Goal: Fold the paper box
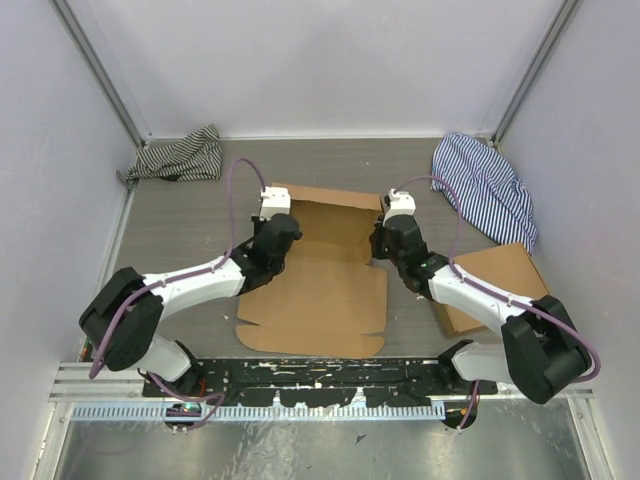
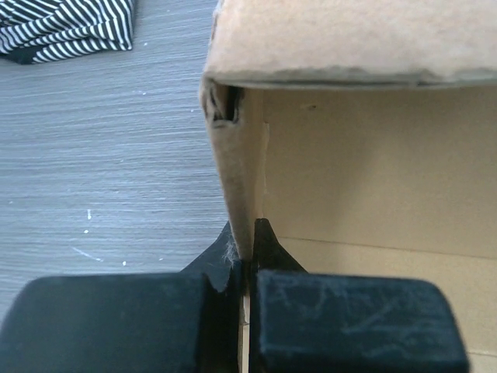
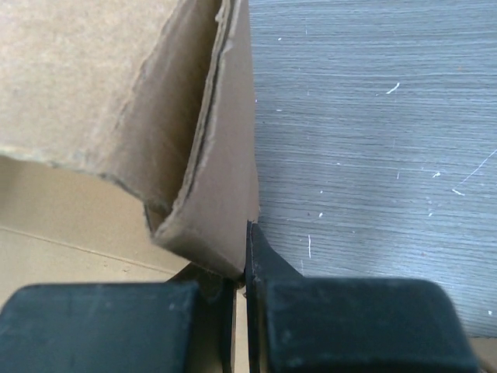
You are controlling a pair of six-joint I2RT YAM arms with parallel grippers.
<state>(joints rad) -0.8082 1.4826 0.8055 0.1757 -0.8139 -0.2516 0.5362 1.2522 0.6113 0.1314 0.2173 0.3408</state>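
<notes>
Table: grey wood-grain surface (image 1: 180,240) with pale walls on three sides. The two arm bases sit along its near edge.

Paper box: a plain brown cardboard piece (image 1: 325,295) in the middle of the table, between the two arms. Its near part lies flat and reaches toward the near edge, with a rounded flap along its whole near edge. Its far part is raised, with a far wall and both side walls standing upright.

Second cardboard box: plain brown (image 1: 495,275), near the right edge of the table, partly under the right arm and apart from the paper box.

Blue-striped cloth: crumpled (image 1: 485,185) at the far right corner, its near end just beside the second cardboard box.

Black-striped cloth: bunched (image 1: 180,155) at the far left corner, well apart from the paper box.

Left gripper: closed tight (image 2: 247,252) on the paper box's left side wall near its far-left corner. The wrist view shows the thin upright cardboard pinched between the two black fingers.

Right gripper: closed tight (image 3: 241,252) on the paper box's right side wall near its far-right corner. The doubled cardboard edge is pinched between its fingers, with bare table just to the right.
</notes>
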